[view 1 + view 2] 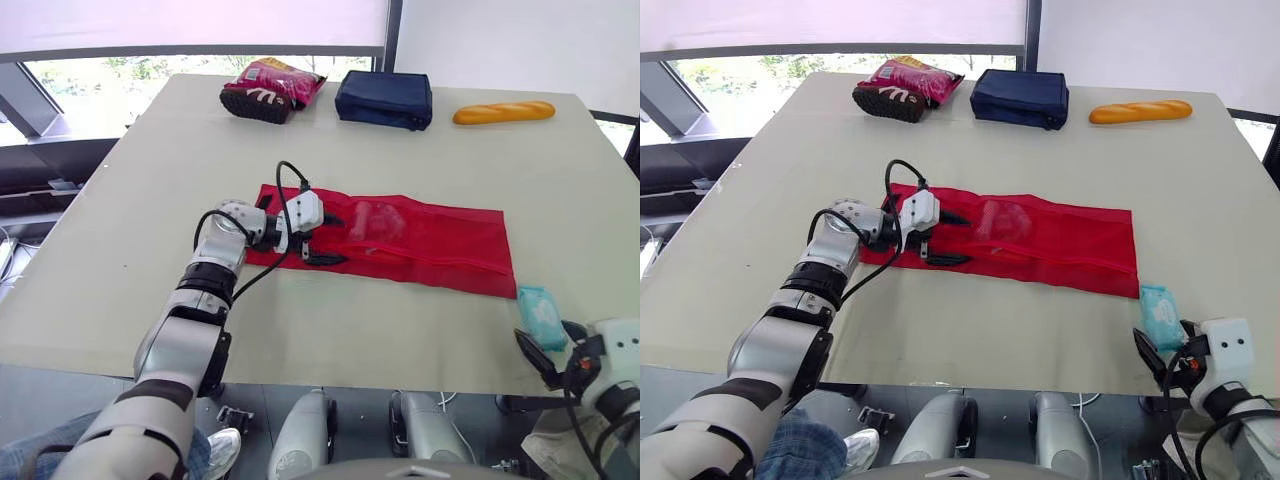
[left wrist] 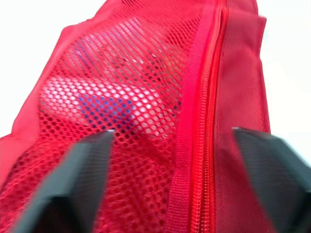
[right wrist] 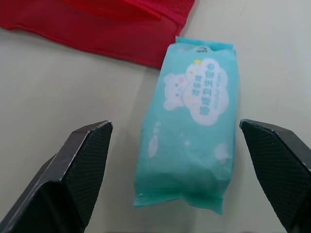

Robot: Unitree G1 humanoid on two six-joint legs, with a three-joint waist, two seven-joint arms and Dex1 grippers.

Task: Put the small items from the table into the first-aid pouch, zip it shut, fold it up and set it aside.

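A red first-aid pouch (image 1: 430,240) lies unfolded flat across the middle of the table. Its mesh pocket holds a white and blue item (image 2: 92,102), seen through the netting beside the red zipper (image 2: 204,111). My left gripper (image 1: 332,240) is open over the pouch's left end, one finger on each side of the pocket and zipper. A teal tissue pack (image 3: 194,126) lies on the table just off the pouch's right front corner. My right gripper (image 1: 555,350) is open at the table's front right edge, one finger on each side of the pack's near end.
Along the far edge sit a red snack bag (image 1: 272,88), a navy pouch (image 1: 385,98) and a baguette (image 1: 503,112). The table's front edge (image 1: 350,380) runs close to the tissue pack.
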